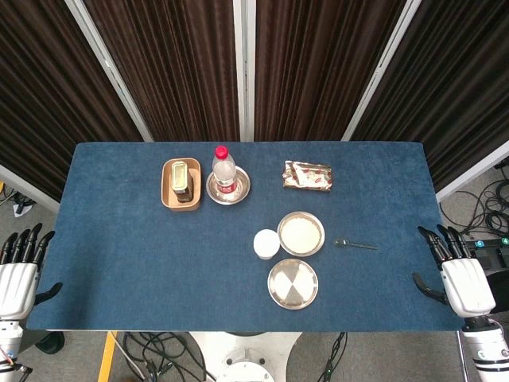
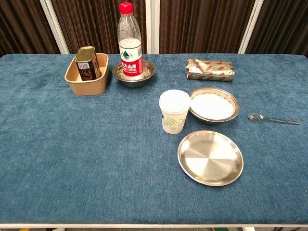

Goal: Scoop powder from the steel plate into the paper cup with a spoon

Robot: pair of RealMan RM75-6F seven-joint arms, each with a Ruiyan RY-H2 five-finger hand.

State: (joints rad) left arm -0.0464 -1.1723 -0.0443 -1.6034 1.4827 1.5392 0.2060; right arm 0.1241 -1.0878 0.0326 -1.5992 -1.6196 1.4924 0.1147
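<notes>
A steel plate holding white powder [image 1: 301, 233] [image 2: 213, 106] sits right of the table's middle. The white paper cup [image 1: 266, 243] [image 2: 174, 112] stands upright just to its left. A small spoon [image 1: 355, 244] [image 2: 273, 119] lies flat on the cloth to the right of the powder plate, bowl toward it. My left hand [image 1: 19, 274] hangs open off the table's left edge. My right hand [image 1: 460, 279] hangs open off the right edge, well right of the spoon. Neither hand shows in the chest view.
An empty steel plate [image 1: 293, 283] [image 2: 210, 157] lies in front of the powder plate. Further back stand a water bottle in a steel bowl [image 1: 226, 177] [image 2: 130, 43], a brown tray with a tin [image 1: 181, 183] [image 2: 86, 71], and a foil packet [image 1: 308, 175] [image 2: 210, 69].
</notes>
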